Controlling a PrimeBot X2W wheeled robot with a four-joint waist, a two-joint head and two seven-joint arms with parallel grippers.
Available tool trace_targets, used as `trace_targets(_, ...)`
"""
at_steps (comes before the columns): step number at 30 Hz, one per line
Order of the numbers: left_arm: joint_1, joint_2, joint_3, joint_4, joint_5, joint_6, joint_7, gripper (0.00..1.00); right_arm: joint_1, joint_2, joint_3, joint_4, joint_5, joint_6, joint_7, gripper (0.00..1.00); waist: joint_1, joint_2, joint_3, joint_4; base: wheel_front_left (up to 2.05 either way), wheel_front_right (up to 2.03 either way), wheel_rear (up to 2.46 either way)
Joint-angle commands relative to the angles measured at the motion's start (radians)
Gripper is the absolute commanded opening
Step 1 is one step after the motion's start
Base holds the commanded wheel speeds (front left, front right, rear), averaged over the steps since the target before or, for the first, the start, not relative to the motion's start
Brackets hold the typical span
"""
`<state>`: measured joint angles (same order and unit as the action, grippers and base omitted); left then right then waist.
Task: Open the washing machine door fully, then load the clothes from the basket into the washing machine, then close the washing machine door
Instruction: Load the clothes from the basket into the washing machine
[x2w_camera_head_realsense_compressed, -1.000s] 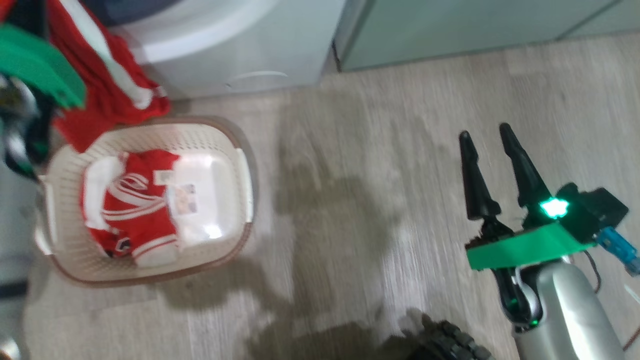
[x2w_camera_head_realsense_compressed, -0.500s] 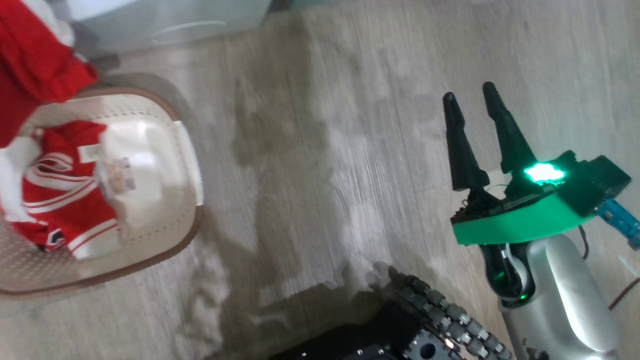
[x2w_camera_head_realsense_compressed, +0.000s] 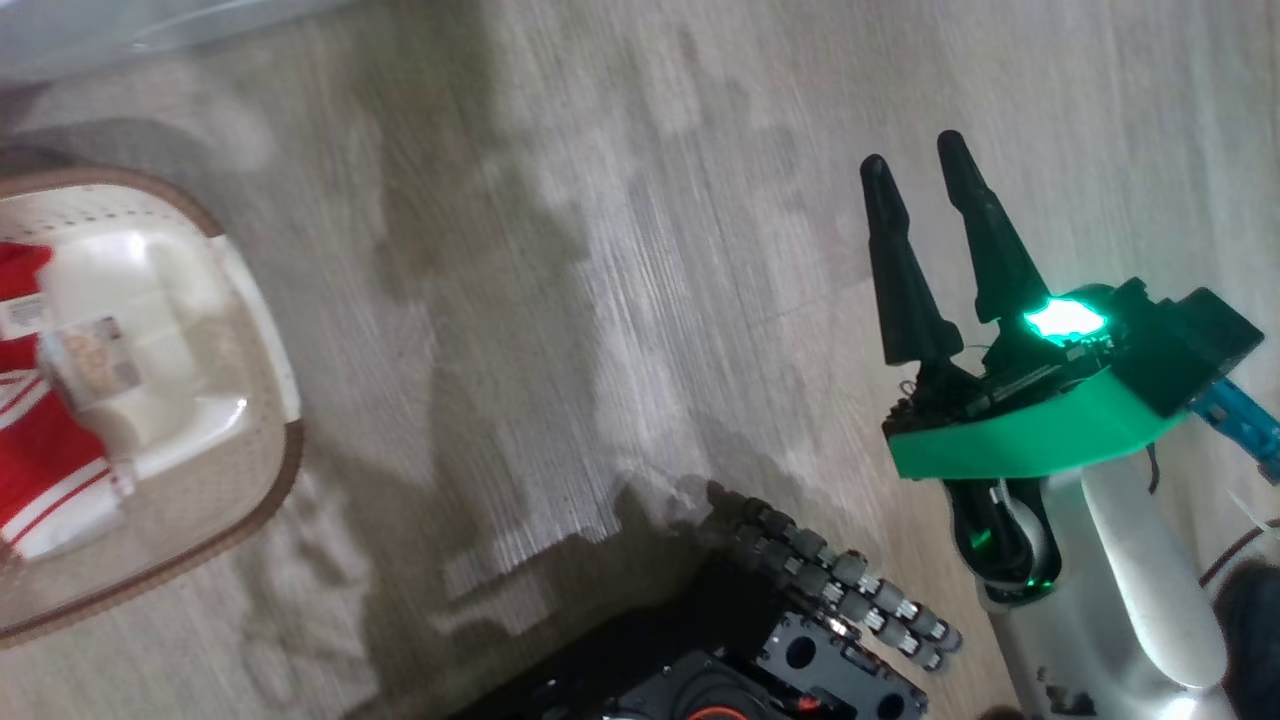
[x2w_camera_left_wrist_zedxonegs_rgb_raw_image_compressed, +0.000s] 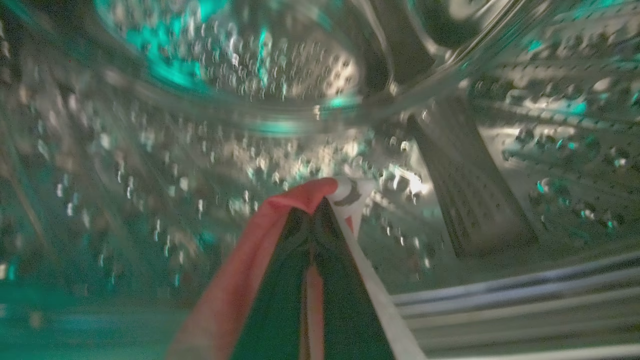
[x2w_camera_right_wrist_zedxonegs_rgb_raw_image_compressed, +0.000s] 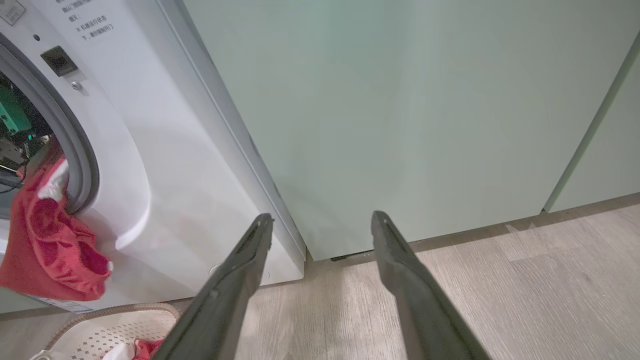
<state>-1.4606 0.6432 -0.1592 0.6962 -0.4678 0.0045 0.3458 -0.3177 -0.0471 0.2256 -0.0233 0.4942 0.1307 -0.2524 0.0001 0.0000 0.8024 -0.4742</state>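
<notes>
Open floor (x2w_camera_head_realsense_compressed: 620, 250) around right gripper (x2w_camera_head_realsense_compressed: 910, 150), basket (x2w_camera_head_realsense_compressed: 285, 470) well apart, clothes (x2w_camera_right_wrist_zedxonegs_rgb_raw_image_compressed: 50, 250) draped over gasket (x2w_camera_right_wrist_zedxonegs_rgb_raw_image_compressed: 75, 150)

Arms: left gripper (x2w_camera_left_wrist_zedxonegs_rgb_raw_image_compressed: 314, 210) clamped, right gripper (x2w_camera_head_realsense_compressed: 912, 155) spread.
Left fingers pressed together at lower centre of wrist view, red clothes (x2w_camera_left_wrist_zedxonegs_rgb_raw_image_compressed: 235, 285) pinched between them. Right fingers point up, slightly left, right side of head view; pale forearm (x2w_camera_head_realsense_compressed: 1140, 580) lower right.

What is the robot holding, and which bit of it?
The left gripper pinches a red garment by a fold beside its white trim, inside the drum. The right gripper is open, holding nothing.
</notes>
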Motion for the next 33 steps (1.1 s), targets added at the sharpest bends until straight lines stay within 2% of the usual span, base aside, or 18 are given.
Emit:
trace_targets(1, -0.054, 0.061, 0.02, -0.044, 0.018, 0.008, -0.026, 0.0, 0.023, -0.003, 0.017, -0.033, 0.009, 0.0, -0.009, 1.0, -0.0001, 0.0, 0.02, -0.02, 0.0, 0.0, 0.0)
trace_targets(5, -0.107, 0.076, 0.02, -0.047, 0.055, 0.018, -0.158, 0.0, 0.025, -0.003, 0.022, -0.04, 0.023, 0.0, -0.009, 1.0, -0.0001, 0.0, 0.037, -0.037, 0.0, 0.0, 0.0)
trace_targets(9, -0.156, 0.079, -0.004, -0.016, 0.094, 0.005, -0.268, 0.0, 0.028, -0.003, 0.024, -0.045, 0.029, 0.0, -0.009, 1.0, -0.0001, 0.0, 0.047, -0.04, 0.0, 0.0, 0.0)
trace_targets(13, -0.155, 0.079, -0.038, 0.045, 0.123, -0.009, -0.305, 0.0, 0.023, -0.003, 0.027, -0.045, 0.033, 0.0, -0.009, 1.0, -0.0001, 0.0, 0.048, -0.031, 0.0, 0.0, 0.0)
trace_targets(18, -0.118, 0.083, -0.063, 0.123, 0.129, -0.023, -0.292, 0.0, 0.017, -0.003, 0.023, -0.04, 0.031, 0.0, -0.009, 1.0, -0.0001, 0.0, 0.04, -0.019, 0.0, 0.0, 0.0)
trace_targets(19, -0.112, 0.08, -0.062, 0.13, 0.125, -0.023, -0.301, 0.38, 0.016, -0.003, 0.021, -0.038, 0.03, 0.0, -0.009, 1.0, -0.0001, 0.0, 0.038, -0.016, 0.0, 0.0, 0.0)
trace_targets(20, -0.106, 0.078, -0.063, 0.138, 0.124, -0.022, -0.309, 1.0, 0.015, -0.003, 0.018, -0.036, 0.027, 0.0, -0.009, 1.0, -0.0001, 0.0, 0.034, -0.012, 0.0, 0.0, 0.0)
trace_targets(26, -0.041, 0.057, -0.074, 0.171, 0.117, -0.026, -0.374, 1.0, 0.011, -0.003, 0.0, -0.02, 0.009, 0.0, -0.009, 1.0, -0.0001, 0.0, -0.011, 0.016, 0.0, 0.0, 0.0)
trace_targets(33, 0.11, -0.002, -0.054, 0.137, 0.076, 0.004, -0.513, 1.0, 0.029, -0.003, -0.027, 0.006, -0.032, 0.0, -0.009, 1.0, -0.0001, 0.0, -0.107, 0.069, 0.0, 0.0, 0.0)
